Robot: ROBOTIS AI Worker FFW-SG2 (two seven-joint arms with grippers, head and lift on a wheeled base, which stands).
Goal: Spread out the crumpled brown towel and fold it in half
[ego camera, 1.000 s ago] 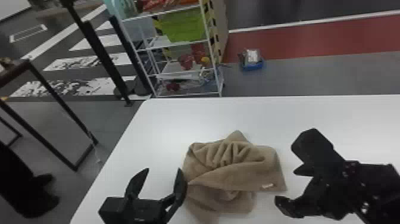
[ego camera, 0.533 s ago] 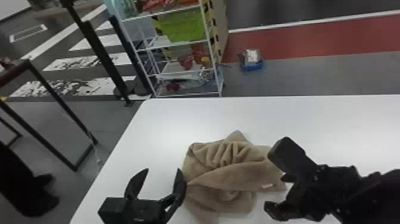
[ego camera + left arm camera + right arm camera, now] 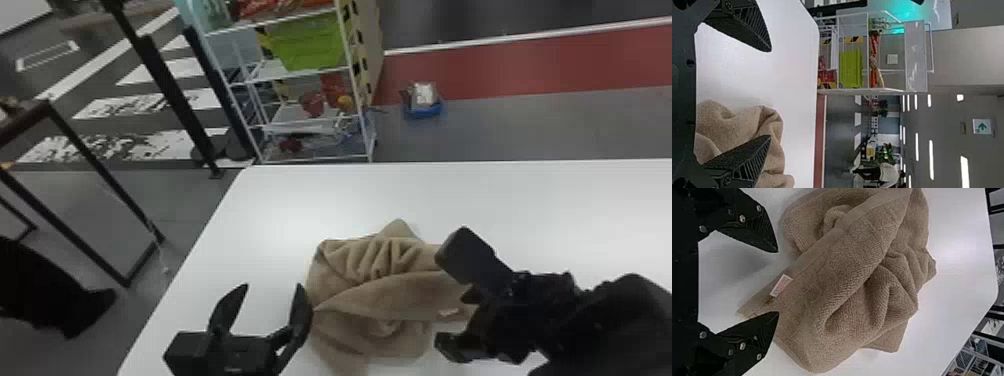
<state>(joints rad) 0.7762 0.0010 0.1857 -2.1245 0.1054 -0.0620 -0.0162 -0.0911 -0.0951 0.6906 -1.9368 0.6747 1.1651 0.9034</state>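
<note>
The brown towel (image 3: 380, 295) lies crumpled on the white table (image 3: 280, 200), folds bunched on top. At its left edge my left gripper (image 3: 272, 290) stands open, its right-hand finger against or just over the cloth. My right gripper (image 3: 450, 300) is at the towel's right edge, open. In the left wrist view one finger of the left gripper (image 3: 770, 94) overlaps the towel (image 3: 746, 125). Seen from the right wrist, the towel (image 3: 848, 278) has a pale label (image 3: 781, 285) near a corner, which lies between the spread fingers of the right gripper (image 3: 777, 282).
Beyond the table's far left corner stands a white shelf rack (image 3: 300, 120) with a green bin (image 3: 310, 42). A blue tray (image 3: 424, 107) rests on the floor behind. A dark-framed table (image 3: 75, 145) is off to the left.
My right gripper has moved left, from beside the towel to over its right edge. The left gripper and the towel look unchanged.
</note>
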